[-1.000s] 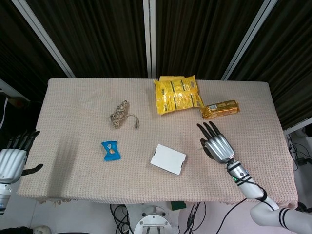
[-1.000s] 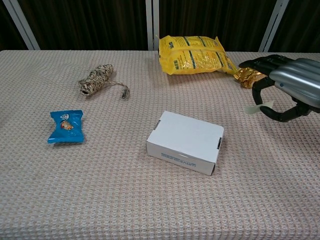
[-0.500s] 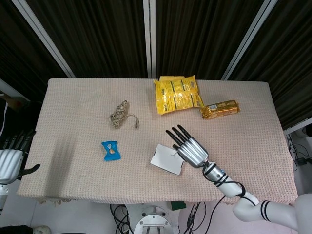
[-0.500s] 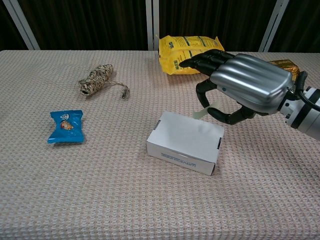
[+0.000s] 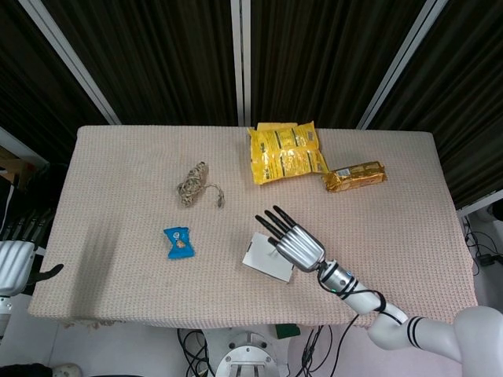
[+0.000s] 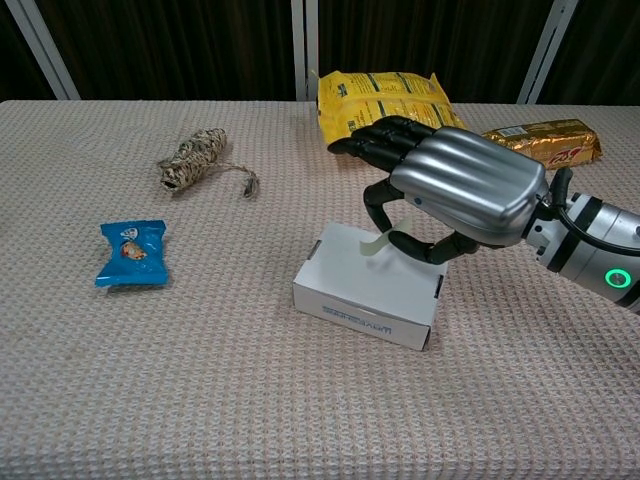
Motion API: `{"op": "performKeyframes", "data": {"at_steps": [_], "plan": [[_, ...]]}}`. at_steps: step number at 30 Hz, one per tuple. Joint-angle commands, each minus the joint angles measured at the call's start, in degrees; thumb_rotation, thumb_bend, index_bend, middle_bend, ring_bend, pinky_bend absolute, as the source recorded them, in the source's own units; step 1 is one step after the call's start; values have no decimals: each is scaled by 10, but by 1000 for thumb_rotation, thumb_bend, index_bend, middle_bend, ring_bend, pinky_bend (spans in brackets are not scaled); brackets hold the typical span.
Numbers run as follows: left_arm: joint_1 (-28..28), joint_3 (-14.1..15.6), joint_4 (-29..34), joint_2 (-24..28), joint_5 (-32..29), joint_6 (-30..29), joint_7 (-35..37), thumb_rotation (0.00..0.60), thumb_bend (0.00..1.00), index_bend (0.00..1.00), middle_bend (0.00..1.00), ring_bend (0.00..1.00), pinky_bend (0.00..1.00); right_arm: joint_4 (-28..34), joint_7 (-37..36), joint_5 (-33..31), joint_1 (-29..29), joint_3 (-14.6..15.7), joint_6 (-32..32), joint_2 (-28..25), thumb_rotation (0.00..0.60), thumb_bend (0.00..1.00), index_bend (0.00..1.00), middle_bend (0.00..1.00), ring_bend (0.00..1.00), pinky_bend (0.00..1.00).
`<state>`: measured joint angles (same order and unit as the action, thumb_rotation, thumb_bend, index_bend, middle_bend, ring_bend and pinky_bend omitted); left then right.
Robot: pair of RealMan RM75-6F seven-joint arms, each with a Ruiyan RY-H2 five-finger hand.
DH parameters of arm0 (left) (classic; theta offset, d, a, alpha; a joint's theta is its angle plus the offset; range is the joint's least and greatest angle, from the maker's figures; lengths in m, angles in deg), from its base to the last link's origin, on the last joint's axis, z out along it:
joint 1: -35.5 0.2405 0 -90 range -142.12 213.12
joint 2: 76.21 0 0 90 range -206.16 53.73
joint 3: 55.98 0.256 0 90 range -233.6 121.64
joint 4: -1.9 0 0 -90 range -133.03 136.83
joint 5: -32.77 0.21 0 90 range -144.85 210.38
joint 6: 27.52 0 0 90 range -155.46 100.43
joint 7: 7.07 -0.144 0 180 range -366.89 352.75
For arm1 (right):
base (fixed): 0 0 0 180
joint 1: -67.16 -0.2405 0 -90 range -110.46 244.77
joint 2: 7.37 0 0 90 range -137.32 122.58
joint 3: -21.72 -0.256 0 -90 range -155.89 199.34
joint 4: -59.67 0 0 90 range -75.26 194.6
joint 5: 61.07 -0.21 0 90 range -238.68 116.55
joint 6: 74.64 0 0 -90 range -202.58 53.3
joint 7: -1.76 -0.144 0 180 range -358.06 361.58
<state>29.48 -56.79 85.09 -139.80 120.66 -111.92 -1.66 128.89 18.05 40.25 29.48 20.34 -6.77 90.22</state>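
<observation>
Right robot hand (image 6: 455, 190) over the white box (image 6: 355, 285), palm down, fingers spread and a little curved, gripping a small, thin, pale piece between thumb and index finger; whether the thumb tip touches the box top, impossible to tell from either view. Moved a long way since a second ago: then out to the right near the gold snack bar (image 6: 543, 141), half a second ago just reaching the box's right end, now further left and covering the box's right half in the head view (image 5: 289, 242). White box (image 5: 263, 255) unmoved, flat on the worktop (image 6: 250, 400), near its front middle, one long side toward the chest camera. Left robot hand (image 5: 16, 263) at the far left edge of the head view, beyond the worktop's edge, empty with fingers apart, drawn slightly further out of frame than a second ago; not seen in the chest view. Yellow snack bag (image 6: 388, 108) lying just behind the right robot hand, gold snack bar to its right, well apart from the box. Blue candy packet (image 6: 131, 252) to the left of the box, ball of twine (image 6: 192, 158) behind it with a loose end trailing right; all of these in the same places as before.
</observation>
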Motion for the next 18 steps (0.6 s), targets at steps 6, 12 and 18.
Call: {"op": "performKeyframes", "data": {"at_steps": [6,12,18], "plan": [[1,-1,-1,0,0,-1,1,600,0,83,74,0,93,-12,-8,0,-3,6,1,9,600,387,606,12,0,0],[1,0,-2,0,0,-1,3,600,0,83,74,0,93,-10,-5,-6,-3,9,-3,9,600,369,565,6,0,0],[1,-1,-3,1,0,-1,4,600,0,84,74,0,93,-3,-3,-11,-3,11,-6,4,600,358,503,1,0,0]]}}
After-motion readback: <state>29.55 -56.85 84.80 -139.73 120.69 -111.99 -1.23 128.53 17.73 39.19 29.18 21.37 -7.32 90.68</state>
